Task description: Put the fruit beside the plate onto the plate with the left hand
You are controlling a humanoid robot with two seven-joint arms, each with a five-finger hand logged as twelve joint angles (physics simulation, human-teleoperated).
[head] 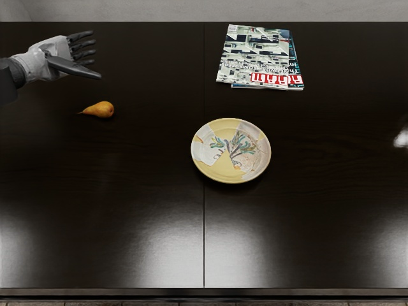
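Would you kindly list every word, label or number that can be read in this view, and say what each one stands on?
Magazine, red masthead along its near edge: large stylised letters, too distorted to read as a word.
Magazine cover, smaller print: too small to read.
Plate: painted plant motif only, no text.
Pear and left hand: no markings visible.

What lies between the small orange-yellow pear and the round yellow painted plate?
Nothing. In the head view, only bare dark glossy tabletop separates the small orange-yellow pear from the round yellow painted plate.
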